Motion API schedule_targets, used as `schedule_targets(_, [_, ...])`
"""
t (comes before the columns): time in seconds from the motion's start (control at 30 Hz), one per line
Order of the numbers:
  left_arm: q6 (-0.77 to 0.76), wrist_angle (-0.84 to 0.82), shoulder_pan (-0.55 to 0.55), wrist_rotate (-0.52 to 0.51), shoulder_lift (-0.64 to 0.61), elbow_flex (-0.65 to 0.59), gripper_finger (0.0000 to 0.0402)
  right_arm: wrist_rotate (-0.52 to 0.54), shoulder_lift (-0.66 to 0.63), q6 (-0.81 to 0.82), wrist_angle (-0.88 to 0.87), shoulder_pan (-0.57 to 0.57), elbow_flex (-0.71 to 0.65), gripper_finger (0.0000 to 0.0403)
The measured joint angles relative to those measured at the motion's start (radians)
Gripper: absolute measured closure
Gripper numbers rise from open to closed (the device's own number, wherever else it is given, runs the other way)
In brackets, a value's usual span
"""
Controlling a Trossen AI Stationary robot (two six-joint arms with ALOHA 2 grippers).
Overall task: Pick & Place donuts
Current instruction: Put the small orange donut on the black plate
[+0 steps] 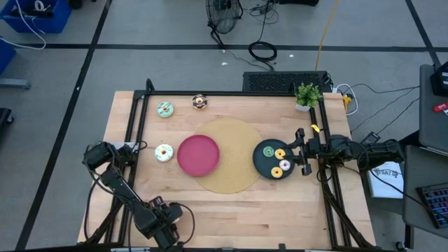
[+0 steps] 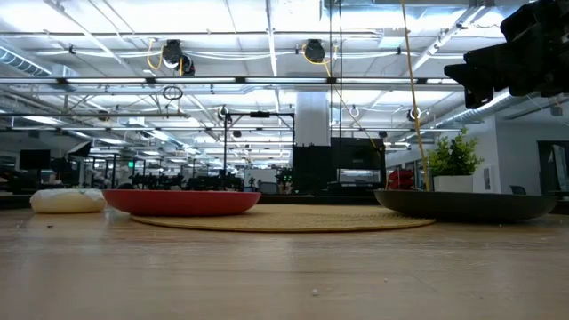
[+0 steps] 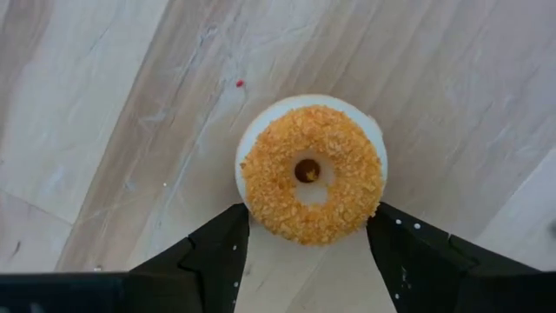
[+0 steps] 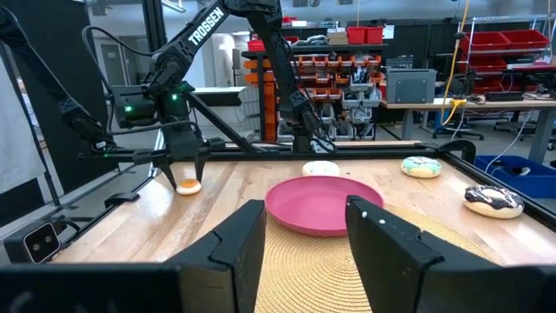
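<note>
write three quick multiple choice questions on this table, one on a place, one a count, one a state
1. Where is the orange-crumbed donut? A on the pink plate; B on the table between the left gripper fingers; C on the black plate.
2. How many donuts lie on the black plate? A one; B four; C eight.
3. The pink plate is: A empty; B piled with donuts; C upside down.

Answers: B, the left wrist view shows it on wood between the fingers; B, the high view shows four; A, nothing lies on it.
</note>
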Motion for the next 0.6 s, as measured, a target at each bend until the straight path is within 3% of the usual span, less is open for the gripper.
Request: schedule_targets(0.6, [-0.070,0.016,0.033,-0.033,0.000,0.000,0.0167,0.000,0.000,0.000,0.000,0.000,0.000,0.0253])
